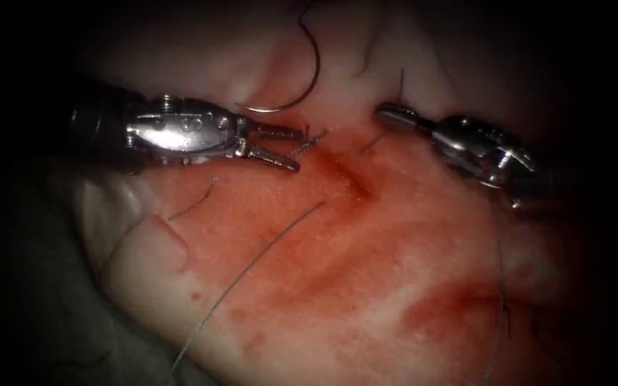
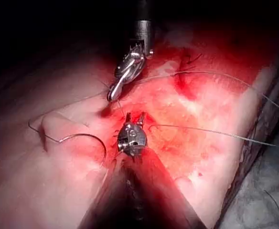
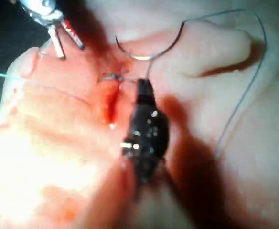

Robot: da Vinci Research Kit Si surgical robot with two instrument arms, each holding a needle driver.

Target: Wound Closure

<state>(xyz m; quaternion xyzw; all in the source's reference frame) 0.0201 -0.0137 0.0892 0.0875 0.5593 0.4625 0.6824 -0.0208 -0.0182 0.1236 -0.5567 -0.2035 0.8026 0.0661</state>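
Nearest the endoscope, a long strand of thread (image 1: pixel 252 268) runs slantwise over the red fluid (image 1: pixel 366 236) on the tissue (image 1: pixel 202 300), well short of either tool. A second strand (image 1: pixel 498 286) hangs down below the right end effector.

Farther in, the left end effector (image 1: pixel 284 148) has its jaws parted and holds nothing; its tips sit just to the left of the cut (image 1: pixel 348 179). A small knot of thread (image 1: pixel 312 141) lies right in front of those tips, at the cut's upper end. A short cut end (image 1: pixel 194 204) of thread lies below this tool on the left side.

The right end effector (image 1: pixel 391 114) is on the right side of the cut, jaws closed together; a thin strand rises from its tip, but whether it is gripped I cannot tell.

Farthest back, the curved needle (image 1: pixel 302 86) lies free on the tissue just above the left end effector's jaws, out of the tissue and held by neither tool, its thread trailing upward from its far end.
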